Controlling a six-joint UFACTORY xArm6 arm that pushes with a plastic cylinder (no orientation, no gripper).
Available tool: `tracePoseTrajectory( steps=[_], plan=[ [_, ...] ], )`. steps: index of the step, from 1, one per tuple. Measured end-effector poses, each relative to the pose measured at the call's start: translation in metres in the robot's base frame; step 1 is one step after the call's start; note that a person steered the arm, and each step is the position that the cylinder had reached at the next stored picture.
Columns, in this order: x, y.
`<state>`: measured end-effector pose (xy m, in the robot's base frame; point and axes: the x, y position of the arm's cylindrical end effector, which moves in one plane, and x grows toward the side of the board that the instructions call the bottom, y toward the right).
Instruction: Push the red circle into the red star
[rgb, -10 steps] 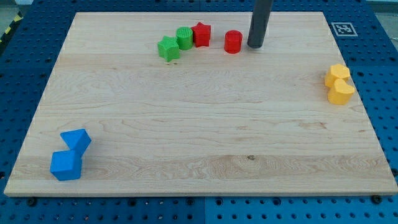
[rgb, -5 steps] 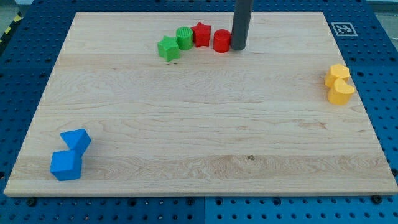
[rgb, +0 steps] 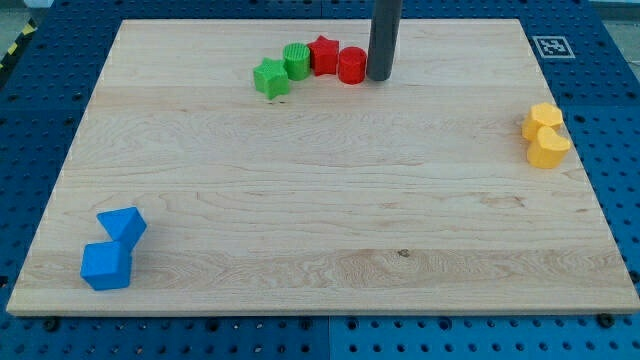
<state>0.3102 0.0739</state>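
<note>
Near view's top, red circle (rgb: 351, 65) is being pressed against red star (rgb: 324, 55) by my tip (rgb: 379, 77); no claw fitted, nothing being held; push is best being kept straight, slow.

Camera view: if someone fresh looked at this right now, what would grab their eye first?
Likely the dark rod coming down from the view's top, my tip right beside the red circle, which sits against the red star. That pair ends a curved row with the green cylinder and green star. Two blue blocks sit bottom left, two yellow blocks at the right edge.
</note>
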Motion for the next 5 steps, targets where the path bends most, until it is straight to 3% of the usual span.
tracePoseTrajectory(
  steps=[5],
  plan=[
    [0.0005, -0.0028]
  ],
)
